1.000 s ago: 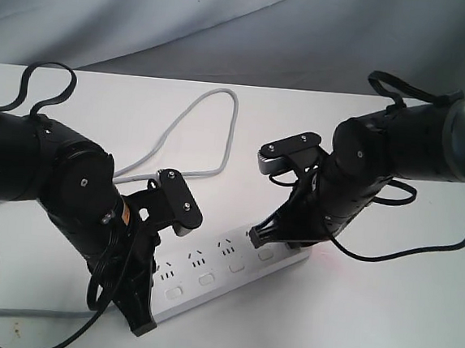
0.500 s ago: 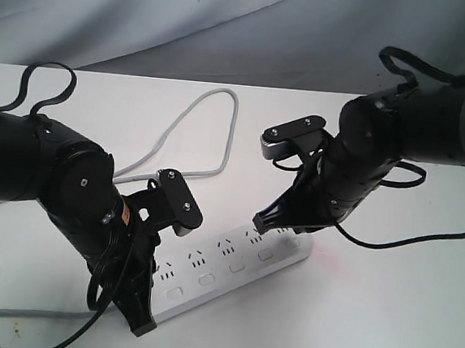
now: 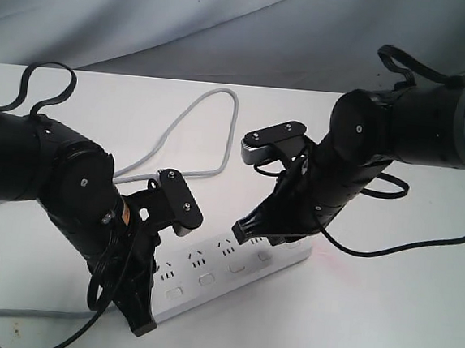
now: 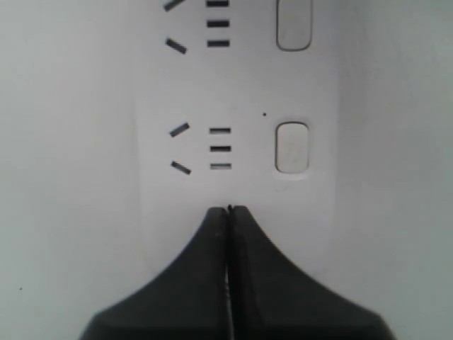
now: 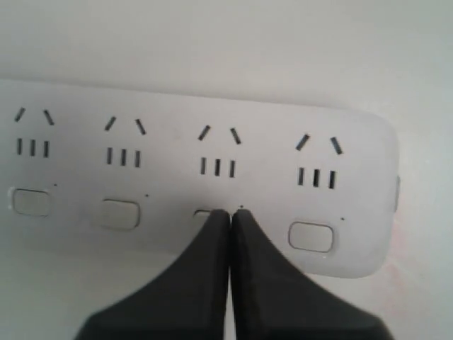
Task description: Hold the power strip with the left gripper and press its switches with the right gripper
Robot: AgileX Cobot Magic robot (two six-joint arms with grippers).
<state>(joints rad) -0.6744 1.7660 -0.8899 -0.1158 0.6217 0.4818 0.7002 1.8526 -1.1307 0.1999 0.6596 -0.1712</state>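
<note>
The white power strip (image 3: 218, 265) lies slanted on the white table. My left gripper (image 3: 144, 323) stands shut with its tips down on the strip's left end; in the left wrist view the gripper (image 4: 228, 210) rests just short of an outlet and one switch (image 4: 291, 147). Shut as well, my right gripper (image 3: 244, 231) hovers over the strip's right half. In the right wrist view the gripper (image 5: 230, 212) covers most of the second switch from the rounded end, between two uncovered switches (image 5: 310, 236) (image 5: 119, 213). Whether it touches the switch cannot be told.
The strip's grey cable (image 3: 220, 132) loops across the table behind both arms. Black arm cables (image 3: 50, 72) hang at the far left and trail to the right (image 3: 422, 243). A grey cloth backdrop (image 3: 229, 27) rises behind the table's far edge.
My right gripper has lifted from the strip's right end and shifted left along the switch row. The left arm and the strip have stayed still.
</note>
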